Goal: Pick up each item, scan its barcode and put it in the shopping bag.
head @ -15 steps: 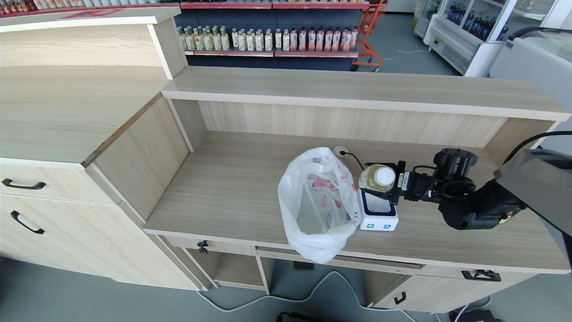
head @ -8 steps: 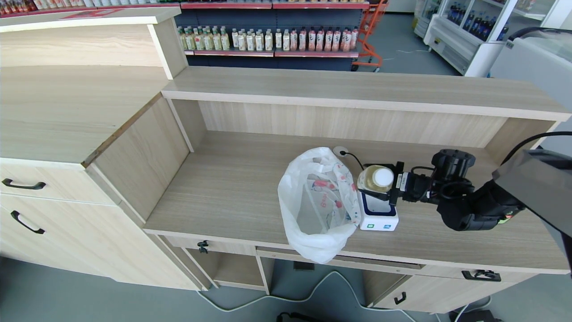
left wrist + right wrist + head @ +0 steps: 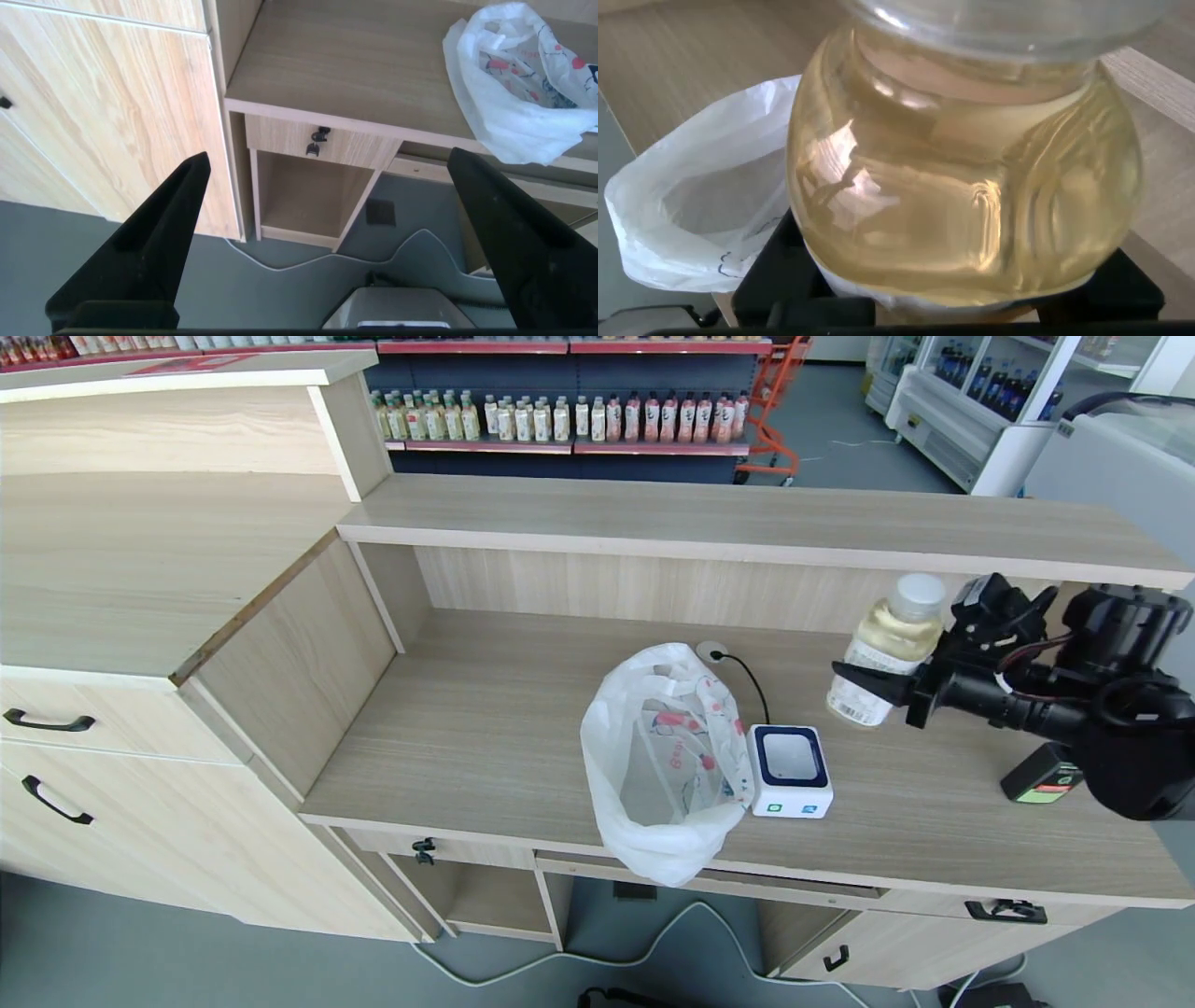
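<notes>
**Item 1.** Clear plastic bottle of pale yellow drink with white screw cap (image 3: 887, 649). It is held in the air over the right part of the counter, leaning slightly, to the right of the scanner and well apart from the bag. A white label wraps its lower half, with what looks like a barcode strip near the base. The print is too small to read. Seen close in the right wrist view (image 3: 962, 187), the liquid is clear and golden.

**Item 2.** Right gripper (image 3: 885, 681), black, its two fingers clamped on the bottle at label height.

**Item 3.** White thin plastic shopping bag with red and blue printing (image 3: 665, 761). It stands open-mouthed at the counter's front edge, its bottom sagging over the lip. The lettering is illegible.

**Item 4.** White box-shaped barcode scanner with dark blue-framed window (image 3: 790, 770), touching the bag's right side. It has small green and blue badges on its front face. A black cable (image 3: 747, 674) runs from it to a round grommet behind.

**Item 5.** Pale wood-grain checkout counter (image 3: 504, 719).

**Item 6.** Small dark box with green and red label (image 3: 1038, 777), lying on the counter beneath the right arm.

**Item 7.** Left gripper (image 3: 327, 233), its black fingers spread wide with nothing between them. It is held well above counter height, out past the counter's front edge, above grey floor.
</notes>
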### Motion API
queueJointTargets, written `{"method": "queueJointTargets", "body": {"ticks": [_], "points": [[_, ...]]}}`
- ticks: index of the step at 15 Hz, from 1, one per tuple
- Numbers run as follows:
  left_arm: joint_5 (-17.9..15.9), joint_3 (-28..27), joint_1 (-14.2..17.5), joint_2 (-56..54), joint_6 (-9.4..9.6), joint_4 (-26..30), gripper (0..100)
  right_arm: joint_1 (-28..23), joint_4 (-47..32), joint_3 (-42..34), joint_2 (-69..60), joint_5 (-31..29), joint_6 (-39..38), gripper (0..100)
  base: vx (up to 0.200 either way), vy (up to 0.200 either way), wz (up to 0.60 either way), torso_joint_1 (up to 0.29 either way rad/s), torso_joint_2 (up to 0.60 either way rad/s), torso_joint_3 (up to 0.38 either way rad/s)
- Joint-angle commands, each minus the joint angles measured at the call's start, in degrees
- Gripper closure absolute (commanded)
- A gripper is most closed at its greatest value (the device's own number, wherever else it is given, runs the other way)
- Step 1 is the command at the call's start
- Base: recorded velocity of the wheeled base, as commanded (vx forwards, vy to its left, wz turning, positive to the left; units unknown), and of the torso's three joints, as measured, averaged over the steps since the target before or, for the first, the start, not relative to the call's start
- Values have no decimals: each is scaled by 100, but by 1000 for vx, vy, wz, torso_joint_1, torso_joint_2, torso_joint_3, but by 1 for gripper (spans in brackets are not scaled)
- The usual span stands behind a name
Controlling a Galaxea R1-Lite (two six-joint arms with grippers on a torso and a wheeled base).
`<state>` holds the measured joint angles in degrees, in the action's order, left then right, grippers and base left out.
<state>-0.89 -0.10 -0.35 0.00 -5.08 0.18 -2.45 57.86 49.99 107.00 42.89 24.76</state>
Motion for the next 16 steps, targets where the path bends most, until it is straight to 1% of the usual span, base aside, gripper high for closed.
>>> {"method": "queueJointTargets", "body": {"ticks": [1,2,3,4,8,9,11,14,16], "points": [[1,1,0,0,-1,-1,0,-423,-618,-1167,-2130,-1590,-1667,100,0,0,0,0,0,0],[1,1,0,0,-1,-1,0,-528,-618,-1317,-2166,-1599,-1562,100,0,0,0,0,0,0],[1,1,0,0,-1,-1,0,-687,-495,-1739,-2166,-1626,-1342,100,0,0,0,0,0,0],[1,1,0,0,-1,-1,0,-783,-319,-1906,-2130,-1634,-1351,100,0,0,0,0,0,0],[1,1,0,0,-1,-1,0,-792,-20,-2037,-2051,-1608,-1395,100,0,0,0,0,0,0],[1,1,0,0,-1,-1,0,-783,15,-2029,-2042,-1573,-1579,100,0,0,0,0,0,0],[1,1,0,0,-1,-1,0,-792,138,-2002,-2069,-1573,-2291,100,0,0,0,0,0,0],[1,1,0,0,-1,-1,0,-783,323,-2037,-1955,-1643,-2450,100,0,0,0,0,0,0],[1,1,0,0,-1,-1,0,-669,358,-1985,-1893,-1652,-2731,100,0,0,0,0,0,0]]}}
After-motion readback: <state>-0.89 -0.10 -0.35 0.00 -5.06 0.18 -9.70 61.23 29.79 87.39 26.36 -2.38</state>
